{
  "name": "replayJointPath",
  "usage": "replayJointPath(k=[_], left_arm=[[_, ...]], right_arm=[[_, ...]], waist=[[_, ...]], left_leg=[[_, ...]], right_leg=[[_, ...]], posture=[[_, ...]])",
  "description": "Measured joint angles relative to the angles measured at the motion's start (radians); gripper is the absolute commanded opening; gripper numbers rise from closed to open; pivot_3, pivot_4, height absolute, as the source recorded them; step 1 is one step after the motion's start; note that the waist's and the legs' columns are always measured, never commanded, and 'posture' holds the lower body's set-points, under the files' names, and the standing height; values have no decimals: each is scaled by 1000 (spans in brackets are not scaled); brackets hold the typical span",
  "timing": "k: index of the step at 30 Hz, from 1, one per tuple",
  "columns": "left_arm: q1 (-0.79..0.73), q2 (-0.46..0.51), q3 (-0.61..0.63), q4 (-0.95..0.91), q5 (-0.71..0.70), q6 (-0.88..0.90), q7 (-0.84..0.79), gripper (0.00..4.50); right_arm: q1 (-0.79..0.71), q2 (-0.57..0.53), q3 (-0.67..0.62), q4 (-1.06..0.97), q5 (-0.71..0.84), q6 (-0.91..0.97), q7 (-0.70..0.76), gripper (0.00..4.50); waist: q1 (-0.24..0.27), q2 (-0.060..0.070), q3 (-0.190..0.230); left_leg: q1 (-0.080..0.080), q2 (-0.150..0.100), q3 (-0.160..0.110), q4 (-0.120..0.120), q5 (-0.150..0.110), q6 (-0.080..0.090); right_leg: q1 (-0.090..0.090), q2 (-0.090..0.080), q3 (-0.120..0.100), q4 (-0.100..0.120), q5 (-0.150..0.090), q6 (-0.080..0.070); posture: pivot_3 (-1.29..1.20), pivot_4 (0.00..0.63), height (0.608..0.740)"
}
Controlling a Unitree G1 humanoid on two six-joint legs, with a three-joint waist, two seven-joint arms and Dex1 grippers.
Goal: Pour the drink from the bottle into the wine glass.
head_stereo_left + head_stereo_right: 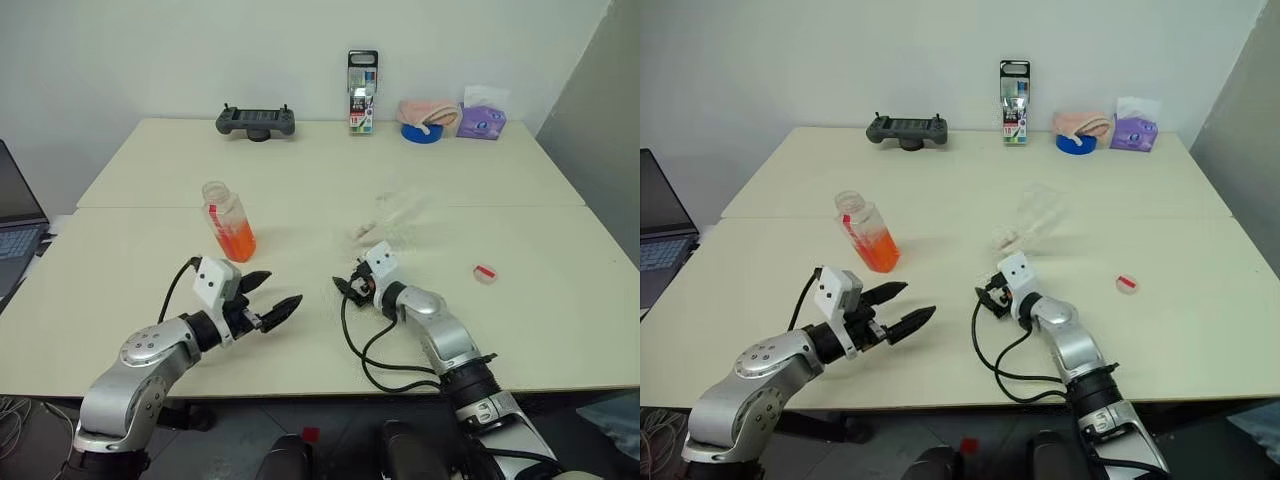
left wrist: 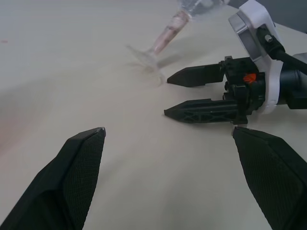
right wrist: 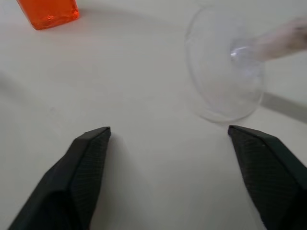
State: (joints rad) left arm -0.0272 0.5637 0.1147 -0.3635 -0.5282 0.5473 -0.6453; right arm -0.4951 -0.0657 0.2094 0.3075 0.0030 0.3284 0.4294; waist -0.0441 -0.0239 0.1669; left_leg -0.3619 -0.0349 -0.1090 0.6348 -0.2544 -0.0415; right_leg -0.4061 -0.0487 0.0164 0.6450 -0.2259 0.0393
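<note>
Currently:
Wine glass [image 1: 1032, 218]: tipped over, blurred, free of both grippers.
Right gripper [image 2: 165, 97]: fingers apart, empty.
Left gripper [image 1: 279, 295]: spread wide, empty.
Bottle [image 1: 229, 222]: upright, uncapped.

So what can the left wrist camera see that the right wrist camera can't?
Left wrist view: the right end effector seen whole from the side, open, beside the glass's foot. Right wrist view: the bottom of the bottle with the orange drink in it. Both: the tilted wine glass, with its stem and round foot, and the pale table.
</note>
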Motion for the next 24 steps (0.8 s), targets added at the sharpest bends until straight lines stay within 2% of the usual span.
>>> replayJointPath(k=[7,11,14,16,18,22,24], left_arm=[[-5,-11,9,20,0,-18,1,4500],[-6,-18,10,24,0,-27,0,4500],[-11,-17,13,55,0,-31,-3,4500],[-22,-18,11,71,0,-32,-7,4500],[-29,-18,11,80,0,-37,-15,4500],[-44,-22,8,103,3,-41,-18,4500],[-56,-37,1,103,4,-53,-21,4500]], right_arm=[[18,-51,-4,-64,22,64,23,4479],[106,-158,-5,-263,106,203,151,4479],[175,-208,-48,-443,261,385,237,4479],[171,-172,-129,-523,354,477,218,4479],[127,-86,-237,-544,434,556,132,4479],[-33,193,-541,-450,650,669,-166,4479],[-66,209,-628,-363,747,678,-296,4479]], waist=[[13,0,0],[18,1,1],[16,1,3],[8,0,7],[7,0,7],[11,1,8],[17,1,8]], left_leg=[[-1,-2,-1,0,0,0],[-3,-2,-3,-1,0,0],[-3,-2,-2,-1,0,0],[-3,-2,-2,-1,0,0],[-2,-2,-1,-1,0,0],[-2,8,-3,-4,0,0],[-3,8,-2,-5,0,-1]], right_leg=[[0,-1,-1,-1,0,0],[0,-5,-1,-2,-2,4],[0,-6,-1,-2,-3,5],[-2,-5,0,-1,-2,4],[-2,-3,-1,0,-1,3],[-3,1,-2,0,-1,2],[-3,1,-2,-2,-1,1]], posture=[[0,150,740],[0,150,740],[0,150,740],[0,150,740],[0,150,740],[0,150,740],[0,150,740]])
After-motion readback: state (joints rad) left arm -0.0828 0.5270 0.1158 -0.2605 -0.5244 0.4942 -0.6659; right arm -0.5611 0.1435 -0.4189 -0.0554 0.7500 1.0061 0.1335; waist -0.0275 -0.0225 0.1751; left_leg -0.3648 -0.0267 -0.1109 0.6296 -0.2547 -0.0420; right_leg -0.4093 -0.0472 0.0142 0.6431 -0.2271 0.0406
